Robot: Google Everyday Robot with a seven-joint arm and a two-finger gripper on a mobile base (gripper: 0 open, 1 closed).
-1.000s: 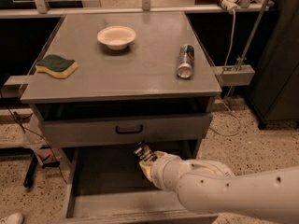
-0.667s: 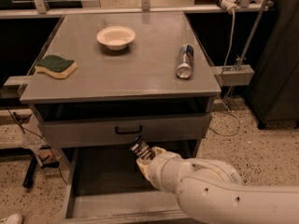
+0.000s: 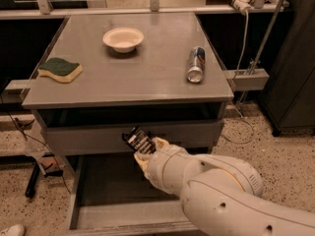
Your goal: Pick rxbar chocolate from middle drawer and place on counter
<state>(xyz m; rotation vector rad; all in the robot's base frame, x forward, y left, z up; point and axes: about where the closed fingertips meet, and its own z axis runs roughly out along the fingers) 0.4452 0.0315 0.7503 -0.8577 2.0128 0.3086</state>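
Note:
My gripper is shut on the rxbar chocolate, a small black wrapper with white lettering. It holds the bar above the open middle drawer, in front of the closed top drawer front. The bar sticks up and to the left out of the fingers. The white arm comes in from the lower right and hides the right part of the drawer floor. The grey counter lies above, its front edge a short way over the bar.
On the counter stand a white bowl at the back, a green and yellow sponge at the left and a blue-silver can lying at the right. A shelf bracket sticks out on the right side.
My gripper has risen out of the drawer and moved a little left with the bar in it, up to the height of the top drawer front.

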